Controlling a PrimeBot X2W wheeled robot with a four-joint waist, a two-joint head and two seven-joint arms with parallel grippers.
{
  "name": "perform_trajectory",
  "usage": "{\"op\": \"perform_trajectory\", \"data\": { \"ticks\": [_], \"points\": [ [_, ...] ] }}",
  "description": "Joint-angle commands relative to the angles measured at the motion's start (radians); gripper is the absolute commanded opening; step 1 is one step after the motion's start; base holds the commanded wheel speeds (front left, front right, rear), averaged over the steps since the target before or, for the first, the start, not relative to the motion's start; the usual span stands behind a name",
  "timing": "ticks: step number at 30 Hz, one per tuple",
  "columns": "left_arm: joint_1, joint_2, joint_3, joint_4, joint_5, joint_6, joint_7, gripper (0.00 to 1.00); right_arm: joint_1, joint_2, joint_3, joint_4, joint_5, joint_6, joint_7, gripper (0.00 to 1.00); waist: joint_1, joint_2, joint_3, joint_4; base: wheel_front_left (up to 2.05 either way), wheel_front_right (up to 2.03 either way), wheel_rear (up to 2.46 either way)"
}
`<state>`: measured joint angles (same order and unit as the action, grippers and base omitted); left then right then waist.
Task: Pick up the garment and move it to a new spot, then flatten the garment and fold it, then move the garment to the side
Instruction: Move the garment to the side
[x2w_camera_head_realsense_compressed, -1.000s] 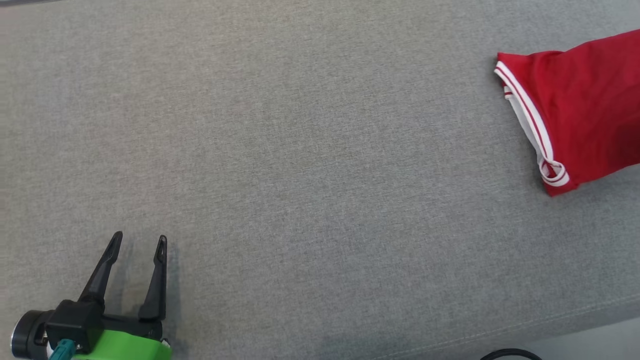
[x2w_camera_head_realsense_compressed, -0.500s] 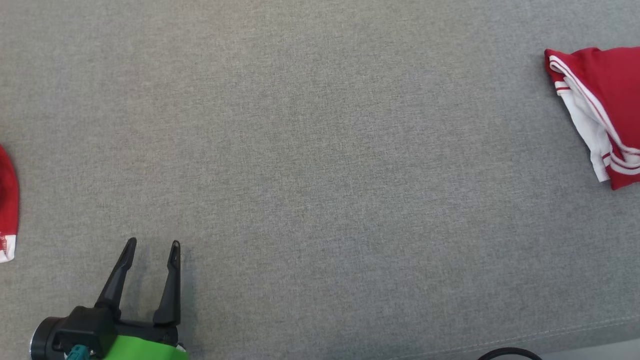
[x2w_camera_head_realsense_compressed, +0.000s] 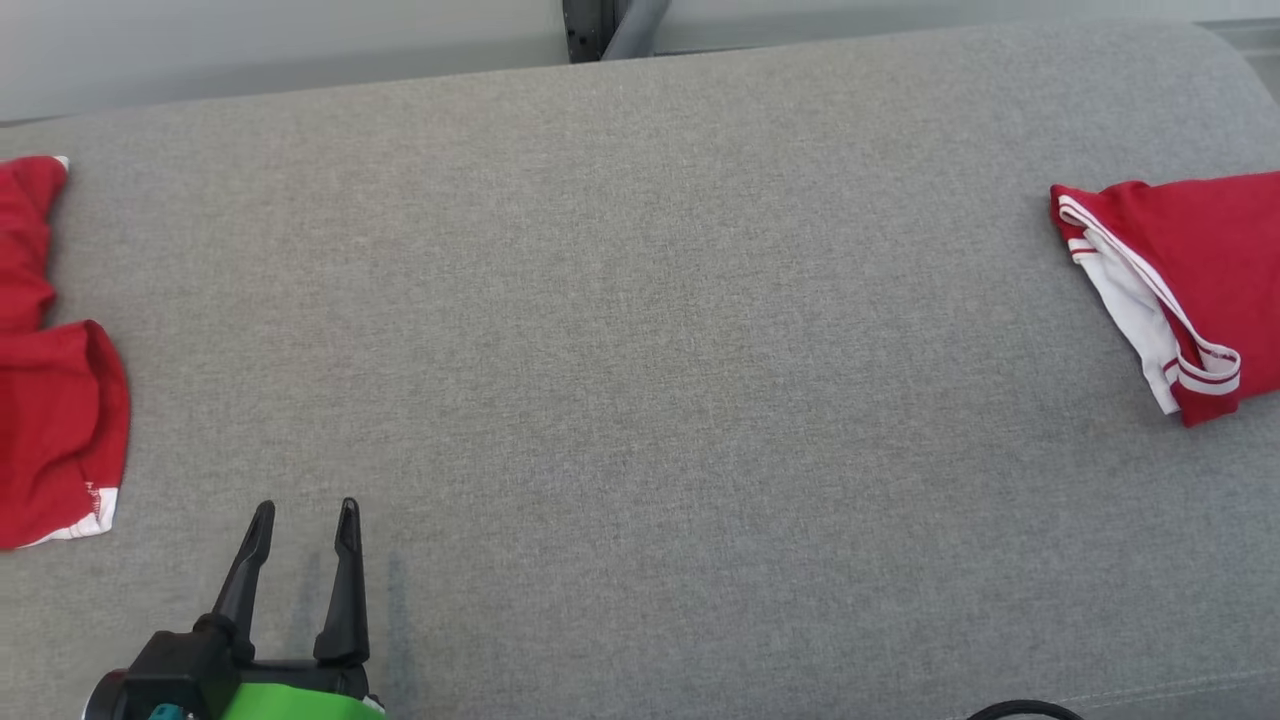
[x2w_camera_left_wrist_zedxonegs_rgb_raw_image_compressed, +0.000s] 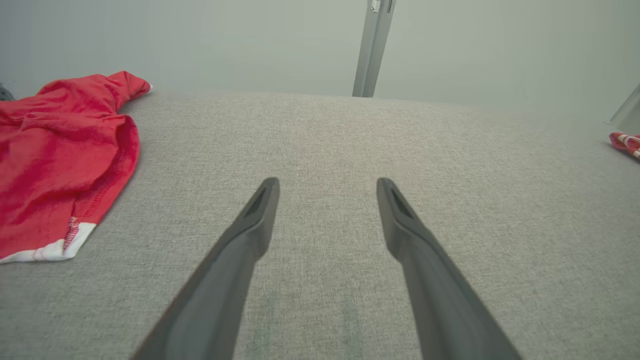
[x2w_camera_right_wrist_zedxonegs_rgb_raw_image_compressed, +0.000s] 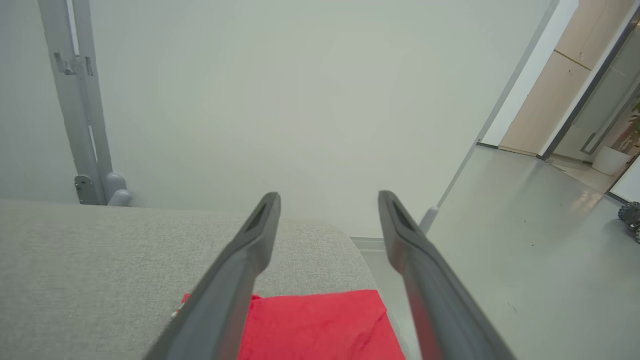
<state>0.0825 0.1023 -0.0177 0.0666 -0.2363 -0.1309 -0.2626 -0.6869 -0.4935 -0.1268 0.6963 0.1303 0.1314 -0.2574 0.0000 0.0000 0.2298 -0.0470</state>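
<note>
A folded red garment (x2w_camera_head_realsense_compressed: 1190, 260) with white striped trim lies at the right end of the grey padded surface (x2w_camera_head_realsense_compressed: 640, 330). My right gripper (x2w_camera_right_wrist_zedxonegs_rgb_raw_image_compressed: 327, 197) hangs open above its red cloth (x2w_camera_right_wrist_zedxonegs_rgb_raw_image_compressed: 320, 325), holding nothing. The garment's trim also peeks in at the far right of the left wrist view (x2w_camera_left_wrist_zedxonegs_rgb_raw_image_compressed: 625, 142). My left gripper (x2w_camera_head_realsense_compressed: 305, 512) is low at the front left, open and empty, its fingers (x2w_camera_left_wrist_zedxonegs_rgb_raw_image_compressed: 260, 215) just over bare fabric.
A second, crumpled red garment (x2w_camera_head_realsense_compressed: 50, 400) lies at the left edge, close to the left gripper's left side (x2w_camera_left_wrist_zedxonegs_rgb_raw_image_compressed: 55, 150). Behind the surface are a pale wall and a metal post (x2w_camera_head_realsense_compressed: 600, 25). A black cable (x2w_camera_head_realsense_compressed: 1020, 710) shows at the front edge. Open floor (x2w_camera_right_wrist_zedxonegs_rgb_raw_image_compressed: 525, 260) lies beyond the right end.
The head view has shifted, bringing in the surface's far edge, the wall and the crumpled garment on the left. The folded garment now lies flat by itself.
</note>
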Motion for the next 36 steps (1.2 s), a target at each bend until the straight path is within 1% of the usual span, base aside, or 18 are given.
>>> {"op": "perform_trajectory", "data": {
  "ticks": [1, 3, 4, 9, 10, 13, 17, 20, 22, 24, 29, 36],
  "points": [
    [0.007, -0.008, 0.005, -0.003, 0.002, 0.001, -0.003, 1.00, 0.073, 0.016, -0.005, -0.055, 0.014, -0.002, -0.007, 1.00, 0.0000, 0.0000, -0.052, 0.038, 0.00, 0.00, 0.00],
    [0.012, -0.013, 0.004, 0.001, 0.006, 0.001, -0.003, 1.00, 0.166, 0.052, -0.029, -0.156, 0.013, -0.002, -0.007, 1.00, 0.0000, 0.0000, -0.066, 0.049, 0.00, 0.00, 0.00],
    [0.013, -0.016, 0.012, 0.004, 0.008, 0.001, -0.003, 1.00, 0.255, 0.098, -0.062, -0.258, 0.003, -0.002, -0.008, 1.00, 0.0000, 0.0000, -0.075, 0.059, 0.00, 0.00, 0.00],
    [0.008, -0.028, 0.033, 0.023, 0.005, 0.001, -0.003, 1.00, 0.449, 0.235, -0.106, -0.455, -0.052, -0.002, -0.008, 1.00, 0.0000, 0.0000, -0.105, 0.081, 0.00, 0.00, 0.00],
    [-0.002, -0.031, 0.045, 0.030, 0.002, 0.001, -0.003, 1.00, 0.510, 0.288, -0.106, -0.510, -0.075, -0.002, -0.008, 1.00, 0.0000, 0.0000, -0.115, 0.089, 0.00, 0.00, 0.00],
    [-0.015, -0.035, 0.042, 0.052, 0.007, 0.001, -0.003, 1.00, 0.605, 0.354, -0.092, -0.551, -0.106, -0.002, -0.008, 1.00, 0.0000, 0.0000, -0.143, 0.107, 0.00, 0.00, 0.00],
    [-0.021, -0.037, 0.020, 0.076, 0.007, 0.001, -0.003, 1.00, 0.699, 0.411, -0.081, -0.585, -0.115, -0.002, -0.008, 1.00, 0.0000, 0.0000, -0.176, 0.123, 0.00, 0.00, 0.00],
    [-0.032, -0.012, -0.036, 0.095, 0.000, 0.001, -0.003, 1.00, 0.748, 0.436, -0.091, -0.591, -0.121, -0.002, -0.008, 1.00, 0.0000, 0.0000, -0.187, 0.127, 0.00, 0.00, 0.00],
    [-0.038, -0.004, -0.048, 0.107, -0.007, 0.001, -0.003, 1.00, 0.759, 0.440, -0.094, -0.579, -0.120, -0.002, -0.008, 1.00, 0.0000, 0.0000, -0.194, 0.126, 0.00, 0.00, 0.00],
    [-0.037, -0.002, -0.054, 0.118, -0.009, 0.001, -0.003, 1.00, 0.769, 0.442, -0.081, -0.563, -0.089, -0.002, -0.008, 1.00, 0.0000, 0.0000, -0.203, 0.123, 0.00, 0.00, 0.00],
    [-0.041, -0.003, -0.052, 0.127, -0.016, 0.001, -0.003, 1.00, 0.768, 0.442, -0.047, -0.544, -0.077, -0.002, -0.008, 1.00, 0.0000, 0.0000, -0.217, 0.109, 0.00, 0.00, 0.00],
    [-0.037, -0.001, -0.055, 0.136, -0.016, 0.001, -0.003, 1.00, 0.768, 0.442, -0.039, -0.536, -0.071, -0.002, -0.008, 1.00, 0.0000, 0.0000, -0.225, 0.087, 0.00, 0.00, 0.00]
  ]
}}
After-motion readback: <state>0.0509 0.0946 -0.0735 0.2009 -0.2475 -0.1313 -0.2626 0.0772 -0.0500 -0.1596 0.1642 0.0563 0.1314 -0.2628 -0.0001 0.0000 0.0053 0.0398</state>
